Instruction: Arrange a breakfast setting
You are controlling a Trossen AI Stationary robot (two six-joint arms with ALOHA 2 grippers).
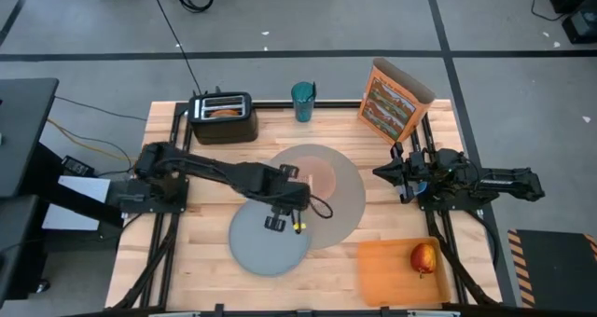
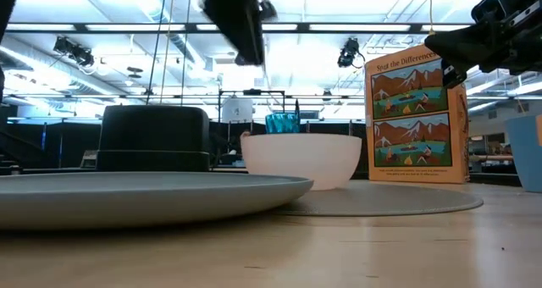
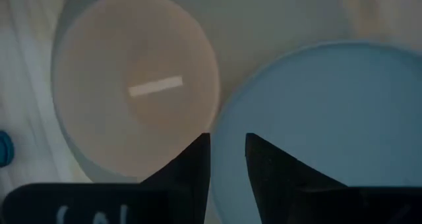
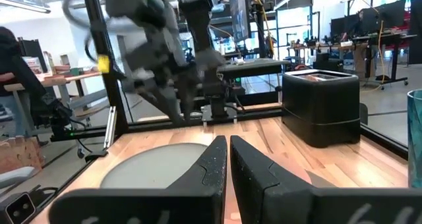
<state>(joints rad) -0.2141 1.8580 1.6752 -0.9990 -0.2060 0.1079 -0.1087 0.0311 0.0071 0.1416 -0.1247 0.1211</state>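
Observation:
The grey-blue plate [image 1: 269, 242] lies flat at the near middle, and its far rim overlaps the tan mat [image 1: 345, 200]. The pink bowl [image 1: 320, 177] stands on the mat. My left gripper [image 1: 285, 223] hovers above the plate's far rim [image 3: 277, 72] next to the bowl [image 3: 132, 85]. It points down, is open by a narrow gap and holds nothing. My right gripper [image 1: 381, 172] is shut and empty, raised at the mat's right. The apple [image 1: 424, 257] lies on the orange tray [image 1: 387, 270]. The cup [image 1: 303, 101], the cereal box [image 1: 395, 101] and the toast ring [image 1: 224, 113], which sits in the toaster, stand at the back. The spoon is out of view.
The black toaster [image 1: 224, 118] stands at the far left of the tabletop. The orange tray fills the near right corner. Bare wood shows at the near left [image 1: 187, 261] and between the mat and the tray.

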